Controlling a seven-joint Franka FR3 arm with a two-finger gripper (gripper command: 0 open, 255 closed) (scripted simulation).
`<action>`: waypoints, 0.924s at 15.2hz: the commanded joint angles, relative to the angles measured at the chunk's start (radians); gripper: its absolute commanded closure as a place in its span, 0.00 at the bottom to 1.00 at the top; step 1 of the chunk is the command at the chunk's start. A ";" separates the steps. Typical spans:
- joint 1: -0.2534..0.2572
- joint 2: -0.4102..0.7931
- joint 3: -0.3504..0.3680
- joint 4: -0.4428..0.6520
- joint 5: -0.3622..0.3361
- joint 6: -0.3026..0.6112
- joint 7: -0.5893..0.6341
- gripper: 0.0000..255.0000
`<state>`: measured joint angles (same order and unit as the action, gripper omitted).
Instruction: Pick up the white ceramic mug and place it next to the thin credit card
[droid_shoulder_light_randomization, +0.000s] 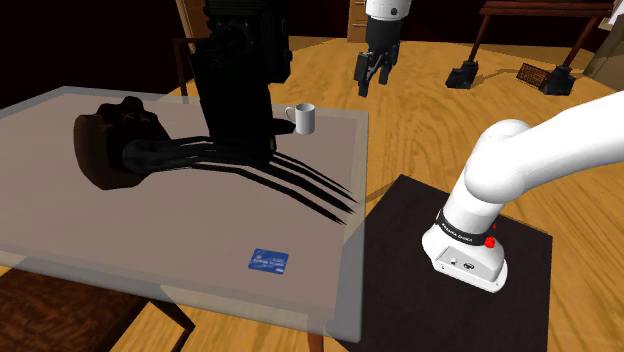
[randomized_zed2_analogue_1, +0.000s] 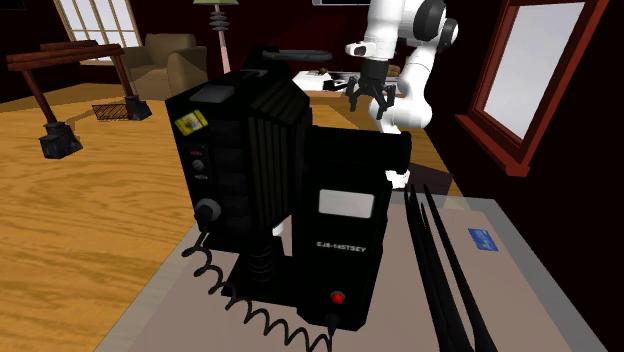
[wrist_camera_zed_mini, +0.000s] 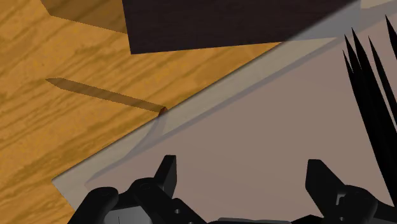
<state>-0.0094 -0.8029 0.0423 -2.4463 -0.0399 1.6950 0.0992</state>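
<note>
The white mug (droid_shoulder_light_randomization: 302, 118) stands upright near the far edge of the grey table (droid_shoulder_light_randomization: 60, 220), its handle toward the shoulder view's left, beside a tall black machine (droid_shoulder_light_randomization: 240, 80). A thin blue card (droid_shoulder_light_randomization: 268, 261) lies flat near the table's front edge and appears again as the card (randomized_zed2_analogue_1: 484, 240). My gripper (droid_shoulder_light_randomization: 370, 82) hangs open high above the floor, up and to the right of the mug, holding nothing. The gripper (randomized_zed2_analogue_1: 368, 96) sits behind the machine (randomized_zed2_analogue_1: 270, 200), which hides the mug. My fingers (wrist_camera_zed_mini: 167, 177) stand apart over the table's corner.
A dark bulky object (droid_shoulder_light_randomization: 115, 145) lies at the table's left, and long black spikes (droid_shoulder_light_randomization: 305, 185) run from it across the middle. The spikes (wrist_camera_zed_mini: 372, 76) pass beside my gripper. The dark stand (droid_shoulder_light_randomization: 470, 300) is at the lower right. Wooden floor (wrist_camera_zed_mini: 57, 57) surrounds the table.
</note>
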 joint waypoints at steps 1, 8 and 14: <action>0.000 0.000 0.000 0.000 0.000 0.000 0.000 0.00; -0.026 0.274 -0.070 0.106 -0.024 0.145 -0.071 0.00; -0.041 0.517 -0.120 0.247 -0.017 0.225 -0.134 0.00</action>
<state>-0.0461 -0.3272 -0.0662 -2.2225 -0.0582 1.9051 -0.0195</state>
